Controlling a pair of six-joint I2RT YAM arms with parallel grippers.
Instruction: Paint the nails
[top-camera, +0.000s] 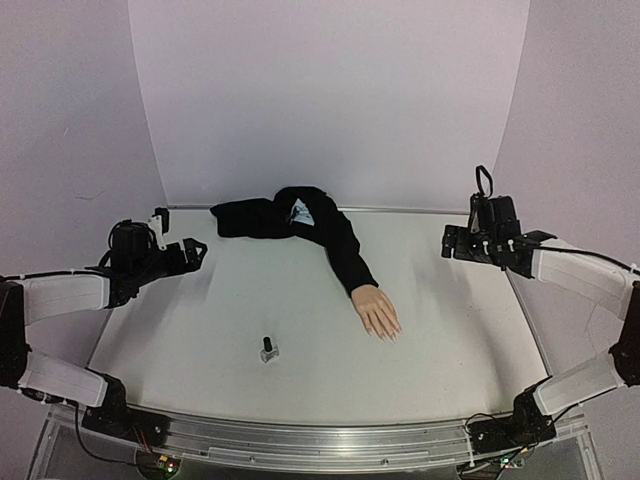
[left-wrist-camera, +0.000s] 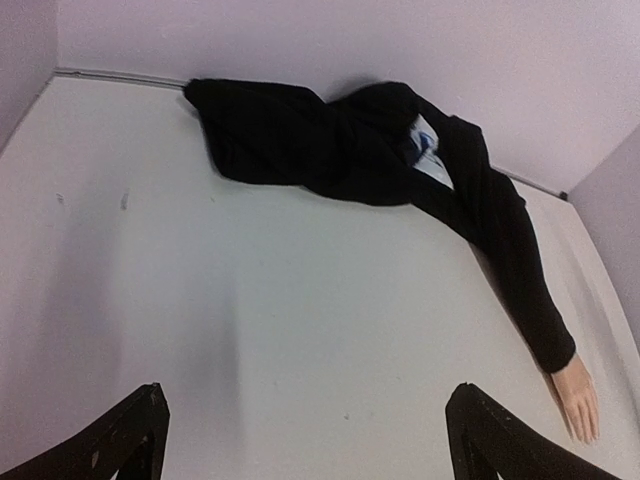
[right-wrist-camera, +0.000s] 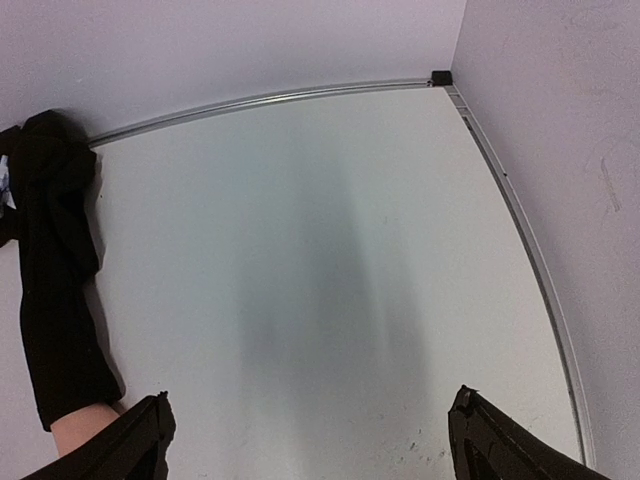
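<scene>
Seen from above, a pale table (top-camera: 450, 340) sits inside flat lavender walls (top-camera: 330, 90), with a metal rail (top-camera: 320, 440) along its lower edge. The mannequin hand (top-camera: 377, 312) lies right of centre, its black sleeve (top-camera: 335, 240) running to the upper middle. The nails (top-camera: 388, 335) point down-frame, too small to make out. A small bottle (top-camera: 268, 349) stands at lower centre. The left gripper (top-camera: 180, 233) and right gripper (top-camera: 450, 245) hover at the sides, jaws spread, holding nothing. In the left wrist view the hand lies at lower right, its nails blurred, and the gripper's fingers (left-wrist-camera: 120, 445) are cut off at the bottom. The right wrist view shows only the wrist, at lower left.
</scene>
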